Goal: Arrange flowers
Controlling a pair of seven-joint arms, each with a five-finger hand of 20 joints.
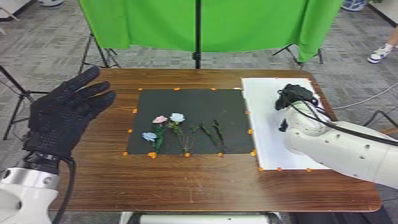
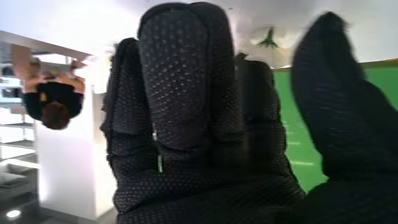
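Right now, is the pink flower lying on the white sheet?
No, the pink flower lies on the black mat, left of the white sheet in the head view.

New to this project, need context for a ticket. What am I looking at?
It's a two-armed robot with black-gloved hands at a brown table; the job is arranging flowers. The head view looks forward and down from the robot's head. The right wrist view comes from a camera on the right arm, close behind that hand's glove.

On a dark mat lie a pink flower, a whitish flower, a blue flower and, to their right, green stems. A white sheet lies right of the mat.

The left hand is raised at the table's left, empty. The right hand is over the sheet, fingers straight; a small green piece shows past them, and I can't tell whether it is held.
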